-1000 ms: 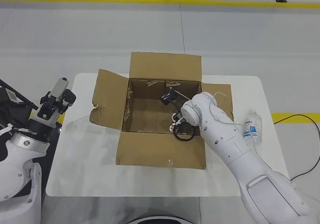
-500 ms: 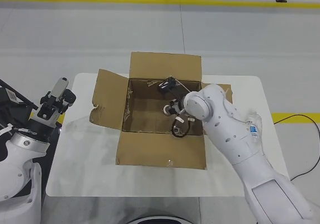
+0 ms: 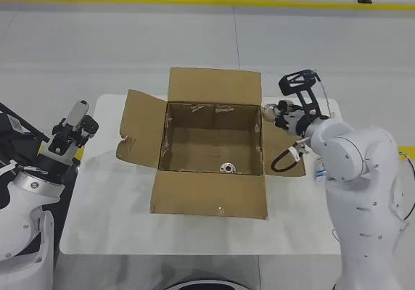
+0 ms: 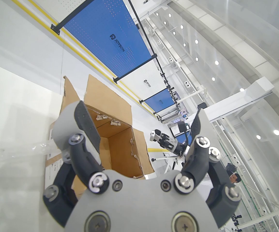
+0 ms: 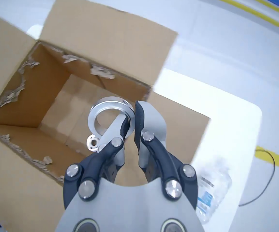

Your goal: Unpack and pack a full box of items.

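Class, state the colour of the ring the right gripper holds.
Silver-grey metal; the ring in the right gripper shows best in the right wrist view.

Right gripper [image 5: 131,113] held high, jaws clamped on ring [image 5: 110,102]. Left gripper [image 4: 139,121] tilted upward, jaws wide apart.

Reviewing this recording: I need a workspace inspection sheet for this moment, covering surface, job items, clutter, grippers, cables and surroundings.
Surface: white table, carrying the open cardboard box.
Job's things: metal ring held in the air near the box's right edge; small metal flange lying on the box floor.
Clutter: plastic bottle lying on the table, right of the box.
Grippers: right gripper shut on the ring's rim; left gripper open, empty, at the table's left edge.
Cables: black cable on the floor right of the table.
Surroundings: grey floor with a yellow line.
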